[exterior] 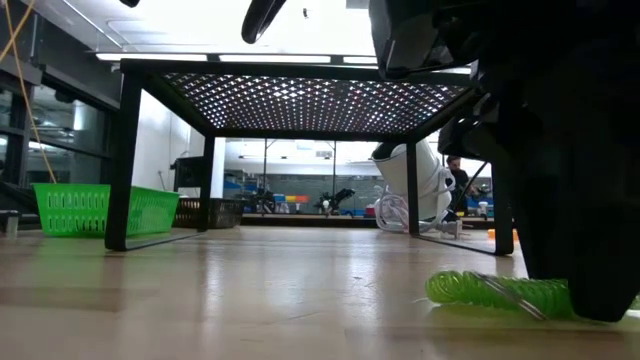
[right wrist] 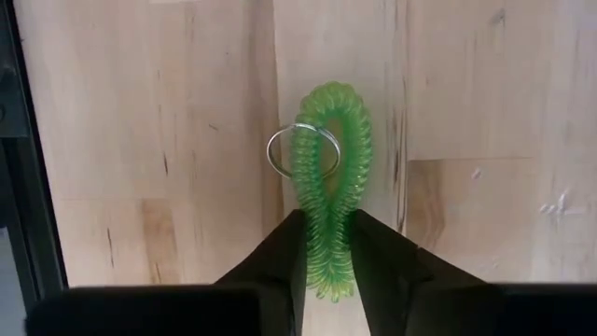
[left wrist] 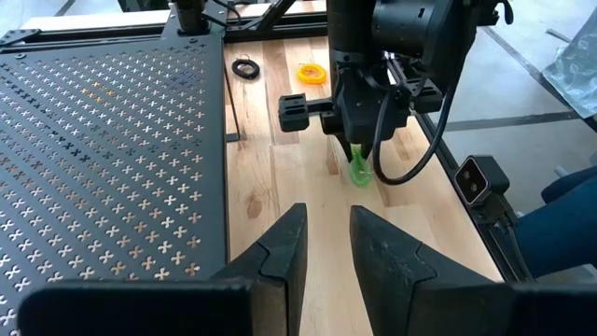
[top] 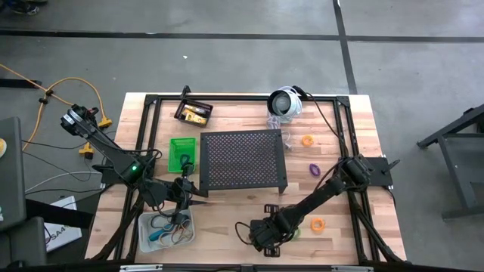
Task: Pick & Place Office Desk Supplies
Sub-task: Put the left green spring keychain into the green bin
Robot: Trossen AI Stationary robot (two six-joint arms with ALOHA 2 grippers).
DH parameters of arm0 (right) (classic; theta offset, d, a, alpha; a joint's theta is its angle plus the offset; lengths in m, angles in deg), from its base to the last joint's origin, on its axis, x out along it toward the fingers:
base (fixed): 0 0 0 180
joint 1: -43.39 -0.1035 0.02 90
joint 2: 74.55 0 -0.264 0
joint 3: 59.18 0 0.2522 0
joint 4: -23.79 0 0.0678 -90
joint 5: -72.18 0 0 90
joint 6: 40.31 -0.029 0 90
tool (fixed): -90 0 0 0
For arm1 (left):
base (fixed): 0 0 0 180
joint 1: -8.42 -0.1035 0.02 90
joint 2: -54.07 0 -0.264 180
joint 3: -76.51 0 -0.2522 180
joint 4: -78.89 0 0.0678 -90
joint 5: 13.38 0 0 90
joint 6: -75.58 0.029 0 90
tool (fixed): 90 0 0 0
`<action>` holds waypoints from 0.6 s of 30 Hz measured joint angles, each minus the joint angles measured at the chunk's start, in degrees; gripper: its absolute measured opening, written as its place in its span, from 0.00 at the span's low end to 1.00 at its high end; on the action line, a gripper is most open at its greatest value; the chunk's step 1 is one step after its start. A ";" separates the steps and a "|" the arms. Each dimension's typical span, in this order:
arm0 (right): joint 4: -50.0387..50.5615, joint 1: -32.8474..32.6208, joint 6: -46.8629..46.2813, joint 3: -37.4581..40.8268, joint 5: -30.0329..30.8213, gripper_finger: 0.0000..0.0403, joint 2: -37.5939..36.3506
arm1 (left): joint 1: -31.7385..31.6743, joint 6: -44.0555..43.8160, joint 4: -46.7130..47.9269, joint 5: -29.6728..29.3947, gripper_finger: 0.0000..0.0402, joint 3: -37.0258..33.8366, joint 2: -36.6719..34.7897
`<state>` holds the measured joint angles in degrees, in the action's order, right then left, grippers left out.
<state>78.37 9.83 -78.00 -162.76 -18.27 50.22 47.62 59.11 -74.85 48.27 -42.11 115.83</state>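
A green coiled loop (right wrist: 328, 140) with a silver ring (right wrist: 300, 149) lies on the wooden table near its front edge, right of the middle. My right gripper (right wrist: 326, 224) points steeply down and is shut on it. The low view shows the coil (exterior: 490, 290) resting on the tabletop under the dark gripper. My left gripper (left wrist: 326, 224) hangs open and empty by the black stand's front left corner. The clear bin (top: 147, 240) at the front left holds several coloured loops. An orange loop (top: 318, 224), a purple loop (top: 313, 168) and another orange loop (top: 307, 140) lie on the right side. My right gripper pinches the green loop's near end (right wrist: 325, 254) between its two fingers, squeezing the two coiled strands together. The fingers come from above, slanting steeply down, and lie along the loop. The rest of the loop lies on the table ahead of the fingers.
The big black perforated stand (top: 242, 160) fills the table's middle. A green bin (top: 181, 153) stands to its left, and a black bin (top: 193, 113) is at the far left. A round white device (top: 286, 102) with a cable sits at the far edge. A black frame (top: 349, 128) runs along the table's sides.
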 joint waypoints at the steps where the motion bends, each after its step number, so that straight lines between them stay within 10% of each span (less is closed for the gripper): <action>1: 0.00 0.00 0.02 0.00 0.00 0.16 0.00 | 0.00 0.00 -0.02 0.01 0.20 0.00 0.00; 18: -1.99 -0.33 1.63 0.11 5.35 0.04 -1.39 | 0.00 0.00 0.00 -0.01 0.20 0.00 0.00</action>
<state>76.38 9.50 -76.36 -162.65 -12.91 48.83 47.62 59.11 -74.85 48.26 -42.11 115.83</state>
